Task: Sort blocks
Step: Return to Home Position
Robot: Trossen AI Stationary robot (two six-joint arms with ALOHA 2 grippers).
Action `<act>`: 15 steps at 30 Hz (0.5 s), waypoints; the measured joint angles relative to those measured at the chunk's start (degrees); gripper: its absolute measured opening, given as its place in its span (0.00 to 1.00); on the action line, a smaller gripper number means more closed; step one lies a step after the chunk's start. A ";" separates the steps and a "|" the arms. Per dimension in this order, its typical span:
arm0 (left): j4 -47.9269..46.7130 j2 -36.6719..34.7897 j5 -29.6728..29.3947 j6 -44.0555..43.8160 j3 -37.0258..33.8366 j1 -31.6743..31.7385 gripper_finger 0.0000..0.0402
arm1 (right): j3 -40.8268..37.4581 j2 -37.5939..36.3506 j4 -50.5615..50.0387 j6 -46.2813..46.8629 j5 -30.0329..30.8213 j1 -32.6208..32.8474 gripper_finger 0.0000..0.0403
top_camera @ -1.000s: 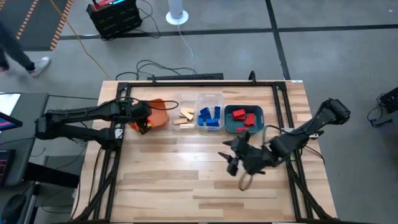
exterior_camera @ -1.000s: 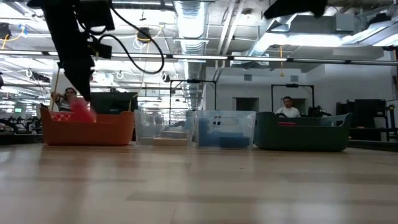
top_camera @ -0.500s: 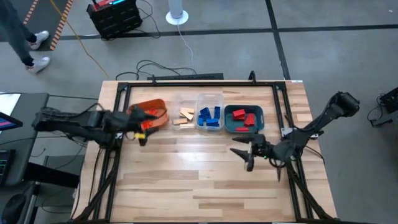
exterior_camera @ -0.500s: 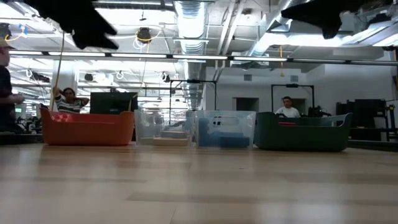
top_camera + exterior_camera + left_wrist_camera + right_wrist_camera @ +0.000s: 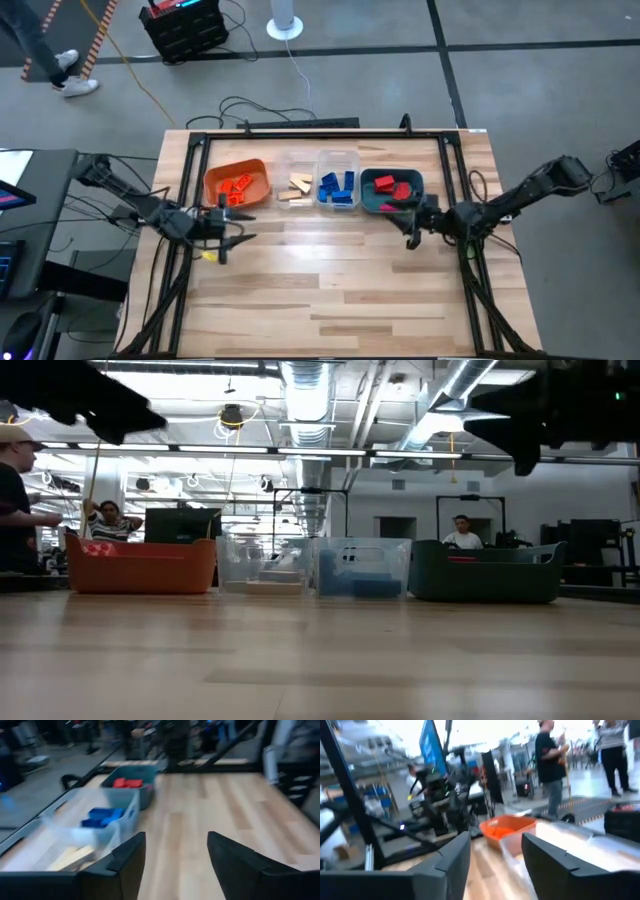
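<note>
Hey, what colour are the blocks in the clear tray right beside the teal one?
Those blocks are blue, clearest in the high view.

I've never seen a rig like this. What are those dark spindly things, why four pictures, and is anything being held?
They are two robot arms at a table, each ending in a two-finger gripper. One picture looks down, one looks level across the tabletop, two come from cameras on the wrists. In a row stand an orange tray of orange blocks, a clear tray of tan blocks, a second clear tray of blue blocks, and a teal tray of red blocks. The left gripper and right gripper are both open, holding nothing.
</note>
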 joint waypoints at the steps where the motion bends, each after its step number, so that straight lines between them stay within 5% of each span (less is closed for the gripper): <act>1: -0.27 -1.76 -0.04 0.18 -0.26 -1.37 0.50 | -1.61 -1.27 2.00 -0.51 -1.00 -0.94 0.51; 9: -11.81 -18.60 -0.28 -5.49 -2.24 -9.34 0.39 | -5.59 -16.75 1.88 -7.92 -4.57 -2.96 0.38; 15: -17.59 -24.69 0.45 -10.95 -2.36 -10.97 0.36 | -5.59 -29.64 1.47 -19.27 -4.52 -1.35 0.31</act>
